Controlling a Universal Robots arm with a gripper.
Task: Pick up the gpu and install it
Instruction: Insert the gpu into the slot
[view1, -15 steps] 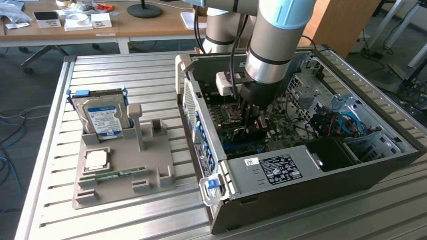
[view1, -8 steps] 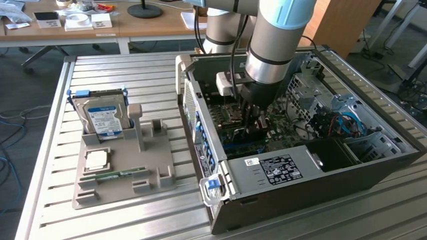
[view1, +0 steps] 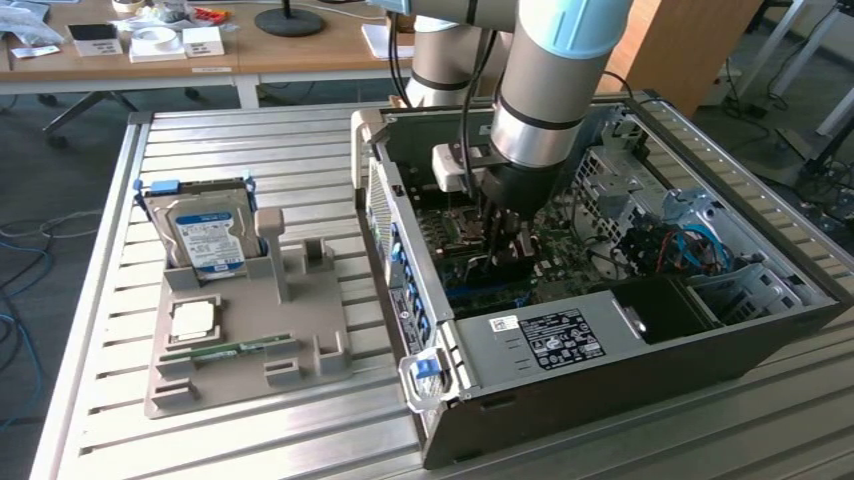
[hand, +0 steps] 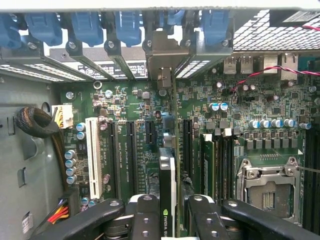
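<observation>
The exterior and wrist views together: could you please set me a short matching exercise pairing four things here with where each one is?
Things:
1. gpu
2. hard drive
3. RAM stick
4. power supply label

Places:
A. lying flat on the grey holder tray outside the case
B. held on edge between the jaws of the gripper, over the motherboard slots
C. on the metal box at the near end of the computer case
D. standing upright in the tray, toward the exterior view's left

Pairs: 1-B, 2-D, 3-A, 4-C

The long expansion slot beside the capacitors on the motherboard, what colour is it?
White; the expansion slot shows best in the wrist view.
</observation>
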